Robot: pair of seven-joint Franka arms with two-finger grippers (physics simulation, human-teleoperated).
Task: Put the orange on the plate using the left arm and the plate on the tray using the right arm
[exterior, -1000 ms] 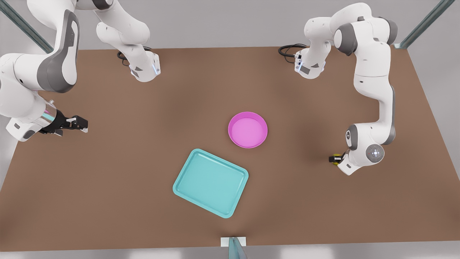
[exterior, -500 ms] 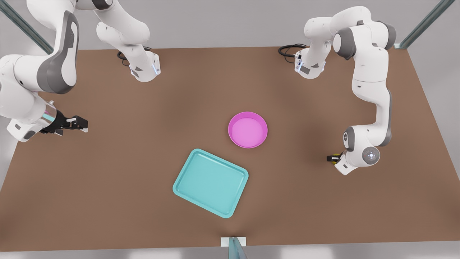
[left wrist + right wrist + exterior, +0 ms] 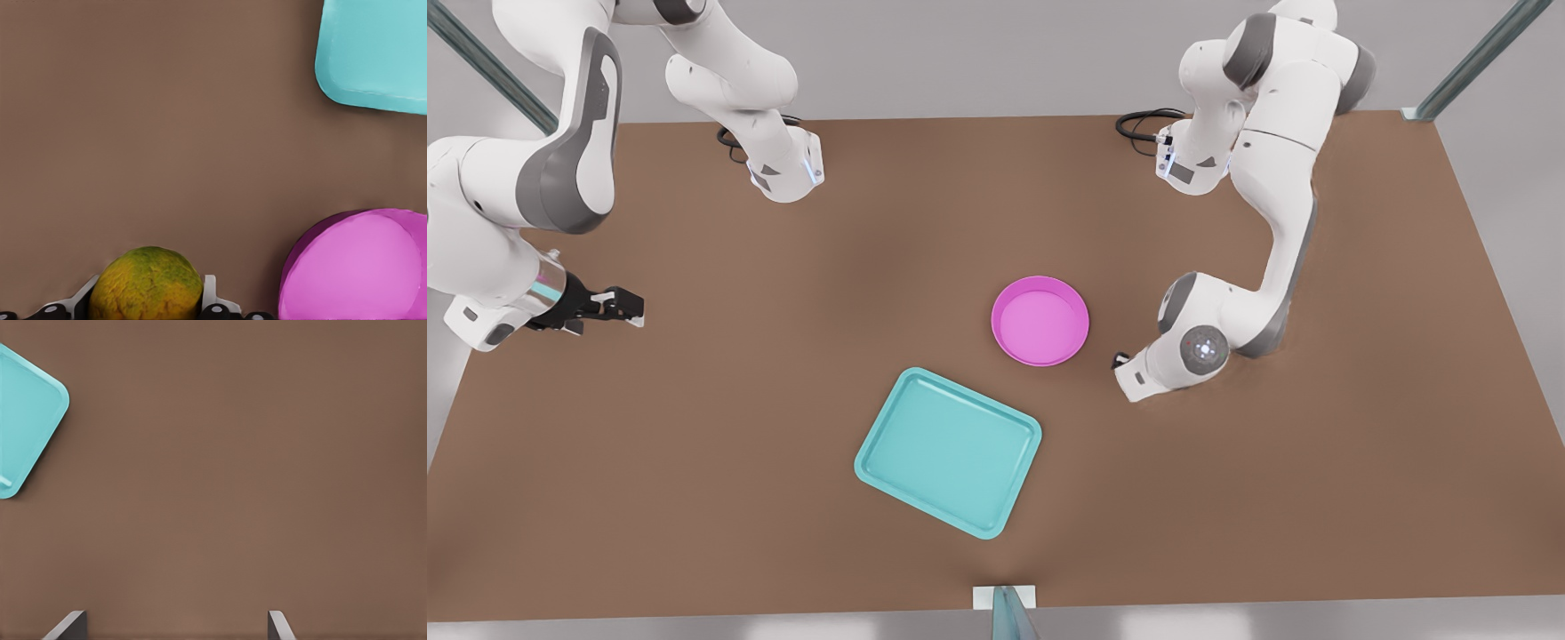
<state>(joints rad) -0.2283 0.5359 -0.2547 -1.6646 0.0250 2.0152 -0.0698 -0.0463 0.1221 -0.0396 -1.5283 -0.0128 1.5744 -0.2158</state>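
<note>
Brown worktop (image 3: pixel 783 400) fills your scene. Your left gripper (image 3: pixel 148 313) pinches the orange (image 3: pixel 147 283) between its fingers, just beside the pink plate (image 3: pixel 1040 320) at mid-worktop. Nearer the front edge lies the teal tray (image 3: pixel 949 452), close to the plate. Your right gripper (image 3: pixel 621 307), fingers spread and empty, waits by the edge at the front view's left.

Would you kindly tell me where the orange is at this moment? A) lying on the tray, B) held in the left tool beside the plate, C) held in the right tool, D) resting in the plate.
B: the left wrist view shows the orange clamped between the left tool's fingers, with the plate empty close by.
</note>
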